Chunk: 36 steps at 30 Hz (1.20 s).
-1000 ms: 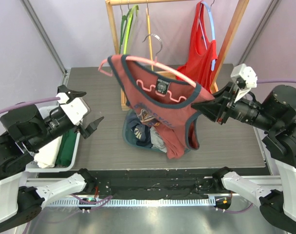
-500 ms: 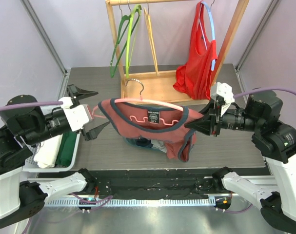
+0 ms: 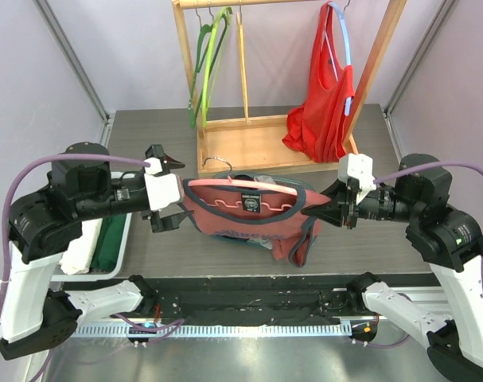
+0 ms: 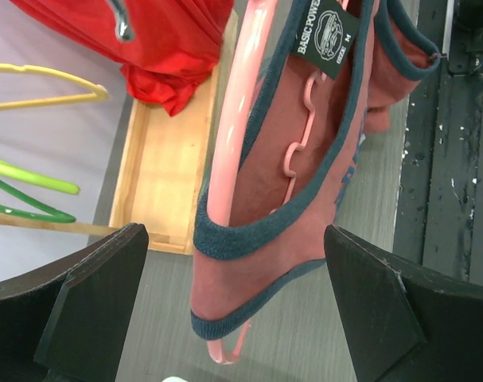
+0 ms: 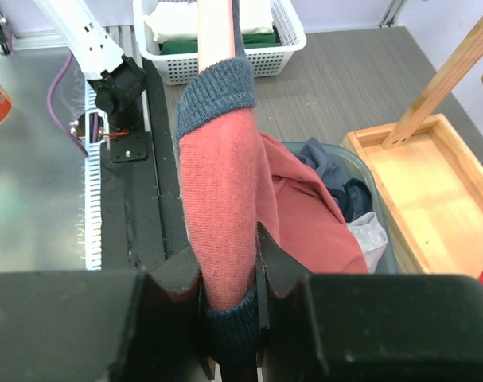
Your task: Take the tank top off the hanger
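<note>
Tank top (image 3: 253, 227): centre of the top view, draped on the pink hanger (image 3: 241, 185), high over the worktop (image 3: 368, 247).
Long axis: left to right across the frame, tool to tool.
Right tool (image 3: 327, 208): clamped on the right strap and hanger end.
Left tool (image 3: 174, 192): jaws wide, straddling the hanger's left end, apart from it.
Coming move: the left strap lies straight ahead between those free jaws.

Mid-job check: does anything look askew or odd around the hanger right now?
The pink hanger is off the rack and held nearly flat, which is odd for a hanger. The tank top is on both its shoulders, sagging near the right gripper, which pinches that strap end. The left gripper stands open around the other end.
</note>
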Each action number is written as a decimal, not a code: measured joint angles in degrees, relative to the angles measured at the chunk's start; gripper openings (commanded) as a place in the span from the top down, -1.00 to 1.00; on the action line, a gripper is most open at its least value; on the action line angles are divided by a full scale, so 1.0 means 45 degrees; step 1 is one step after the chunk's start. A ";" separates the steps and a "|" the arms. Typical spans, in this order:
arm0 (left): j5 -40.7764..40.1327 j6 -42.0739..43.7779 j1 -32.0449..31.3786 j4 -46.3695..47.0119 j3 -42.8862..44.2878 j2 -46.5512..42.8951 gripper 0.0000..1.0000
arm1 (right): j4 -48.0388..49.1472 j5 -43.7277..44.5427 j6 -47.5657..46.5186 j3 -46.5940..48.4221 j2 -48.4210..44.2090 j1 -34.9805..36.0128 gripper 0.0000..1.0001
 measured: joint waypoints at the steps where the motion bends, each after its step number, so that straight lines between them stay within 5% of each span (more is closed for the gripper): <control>1: 0.0015 -0.0005 0.0000 0.0000 -0.0107 0.0019 -0.92 | 0.0107 0.0000 -0.0117 -0.0136 -0.0117 0.0000 0.98; 11: 0.0583 -0.0112 0.0000 -0.0029 -0.0141 0.0913 -0.67 | 0.1137 0.0573 -0.1428 -0.1287 -0.0942 0.0000 0.98; 18: 0.0792 -0.0340 0.0010 -0.0228 0.0228 0.1593 0.43 | 0.1783 0.1185 -0.2341 -0.1520 -0.0933 0.0005 0.97; 28: 0.0617 -0.0068 0.0034 -0.0301 0.0432 0.1749 0.77 | 0.3050 0.1904 -0.2404 -0.2229 -0.0933 0.0039 0.96; 32: 0.0238 -0.0053 0.0058 -0.0034 0.0432 0.1739 1.00 | 0.3546 0.2152 -0.2098 -0.2458 -0.0928 0.0039 0.44; 36: -0.0554 -0.0471 0.0024 0.0665 0.0345 0.1661 1.00 | 0.4391 0.2997 -0.1302 -0.2793 -0.0962 0.0044 -0.22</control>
